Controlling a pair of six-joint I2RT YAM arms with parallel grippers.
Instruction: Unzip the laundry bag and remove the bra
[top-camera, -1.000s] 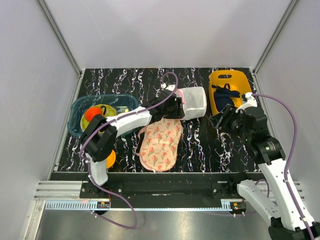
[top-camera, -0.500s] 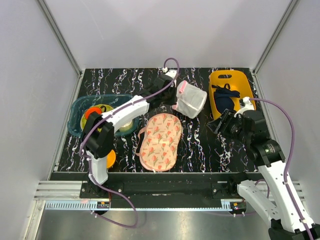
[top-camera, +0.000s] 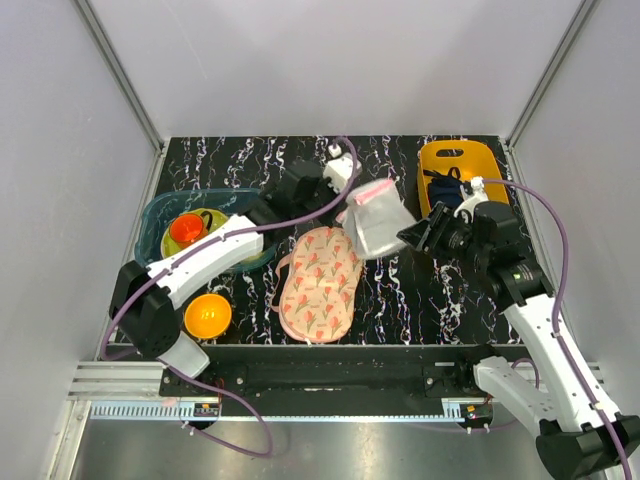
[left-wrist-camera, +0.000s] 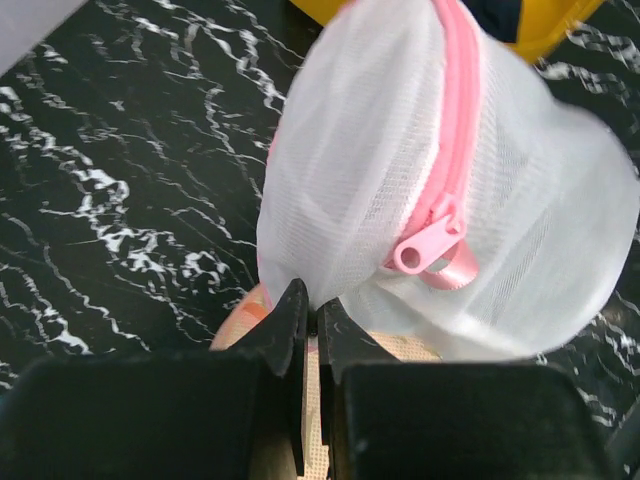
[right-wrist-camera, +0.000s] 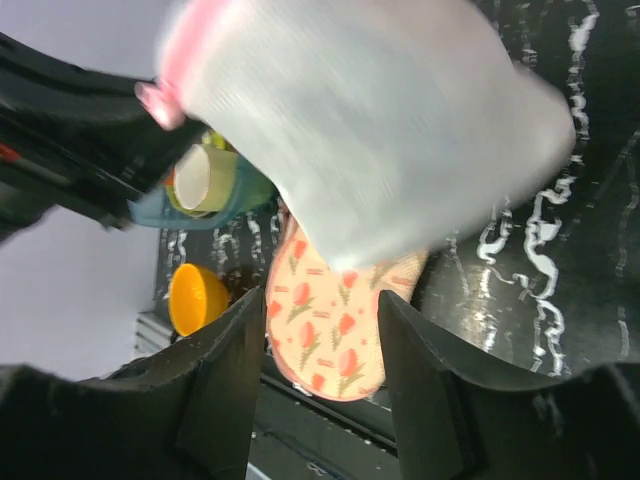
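Between the two sets of jaws, the laundry bag (top-camera: 378, 222) hangs tilted over the surface (top-camera: 420, 300), its pink zipper (left-wrist-camera: 452, 110) turned toward the left wrist camera. Left jaws: closed, pinching the white mesh at the bag's lower edge. The zipper pull (left-wrist-camera: 417, 250) sits just beyond their tips and to the right, and the zipper above it is shut. Right jaws: open and holding nothing, with the bag just ahead of their tips; contact cannot be told. The bra cannot be made out through the mesh. Below both sets of jaws lies a floral pad (top-camera: 320, 280), partly under the bag. Behind the right jaws stands a yellow bin (top-camera: 430, 165) holding a dark garment (top-camera: 447, 195). Left of the left jaws are a teal basket (top-camera: 150, 225) and an orange bowl (top-camera: 207, 315).
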